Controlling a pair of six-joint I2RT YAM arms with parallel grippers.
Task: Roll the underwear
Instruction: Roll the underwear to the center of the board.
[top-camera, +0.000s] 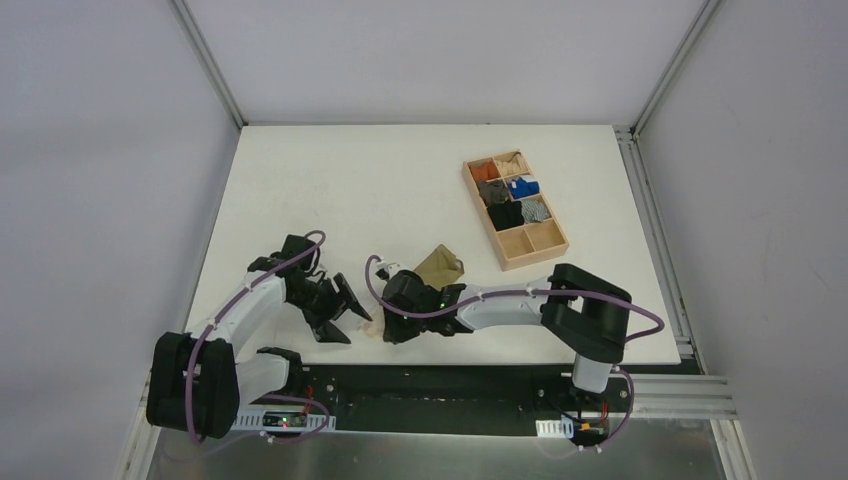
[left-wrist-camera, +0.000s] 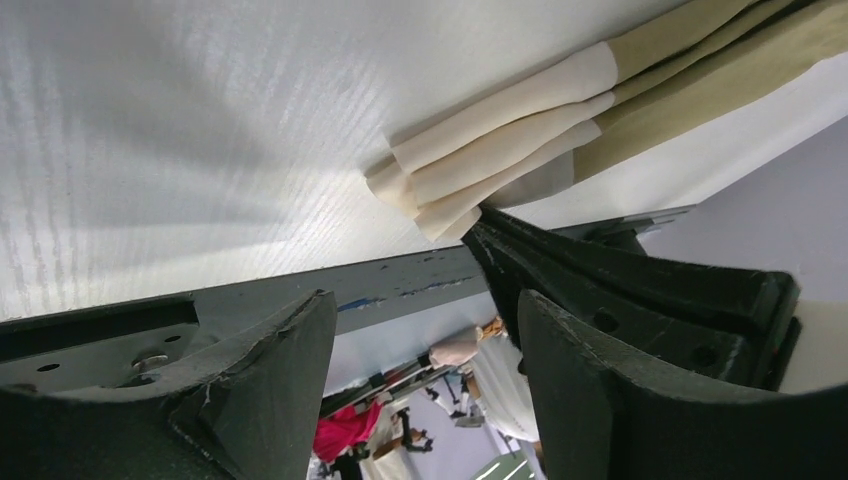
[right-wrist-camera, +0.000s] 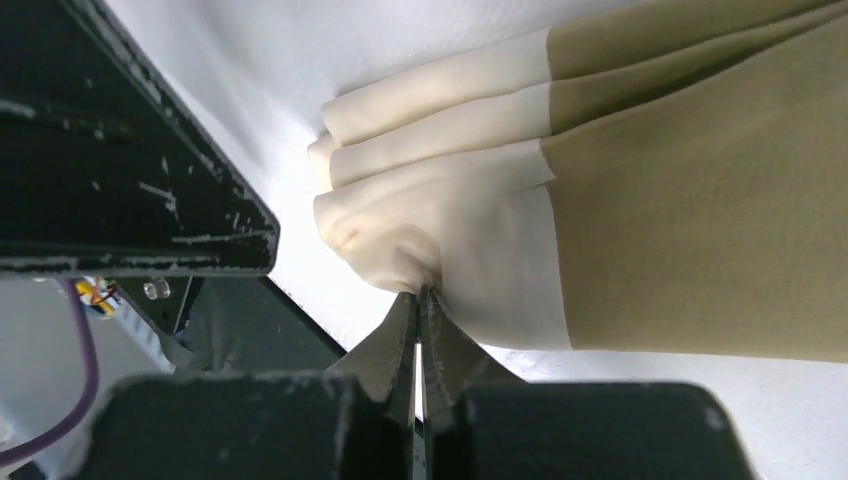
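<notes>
The olive-khaki underwear (top-camera: 438, 264) lies folded near the table's front middle, its cream waistband toward the front edge. In the right wrist view the underwear (right-wrist-camera: 690, 200) shows in several folded layers, and my right gripper (right-wrist-camera: 420, 297) is shut on the lowest cream waistband layer. In the left wrist view the underwear (left-wrist-camera: 520, 130) ends just above my open, empty left gripper (left-wrist-camera: 425, 330), which sits left of it. In the top view the left gripper (top-camera: 350, 318) and the right gripper (top-camera: 385, 325) are close together at the waistband end.
A wooden compartment tray (top-camera: 557, 247) holding small orange, grey, blue and black fabric bundles stands at the right back of the white table. The table's front edge (left-wrist-camera: 330, 290) runs just below the waistband.
</notes>
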